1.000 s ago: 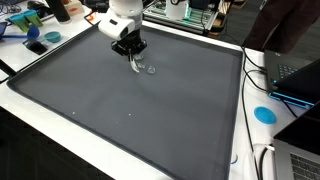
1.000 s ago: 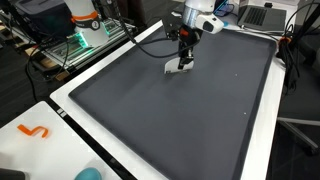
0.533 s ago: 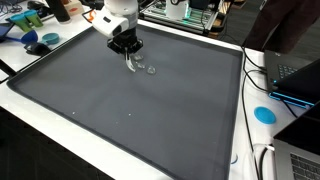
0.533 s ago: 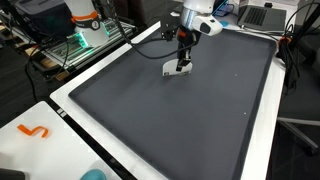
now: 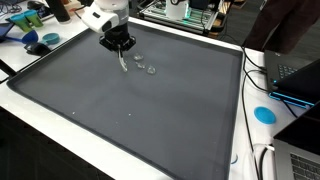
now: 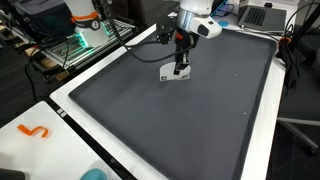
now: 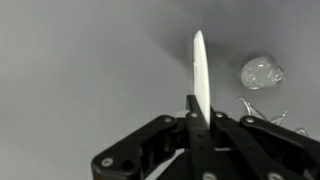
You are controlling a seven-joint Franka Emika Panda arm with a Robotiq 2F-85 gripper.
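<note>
- Jaws: clenched on a white flat strip (image 7: 200,78). Grip is at its upper edge, and the rest sticks out past the tips.
- Strip's long axis runs crosswise to the jaws, i.e. roughly level with the dark mat (image 5: 150,120). Wrist view sees it edge-on as a thin blade. An exterior view shows its broad face (image 6: 174,73).
- Strip pos.: over the far part of the mat, near the back rim, low over the surface. Can't tell if its tip touches the mat.
- Key relation: clear pieces (image 5: 148,68) lie on the mat just beside the strip's tip, off to one side and not under it.
- In wrist view they sit right of the blade. A round clear piece (image 7: 260,72) is nearer the tip and a 2nd clear piece (image 7: 262,108) is closer to the jaws. Both are apart from the strip, no contact.
- Only one arm, so nothing else is nearer.
- Mat lies on a white counter (image 5: 30,112).
- Labels/writing: none legible on the strip, the jaws or the mat. There's an orange squiggle (image 6: 33,130) on the counter edge, but it's not readable as text.
</note>
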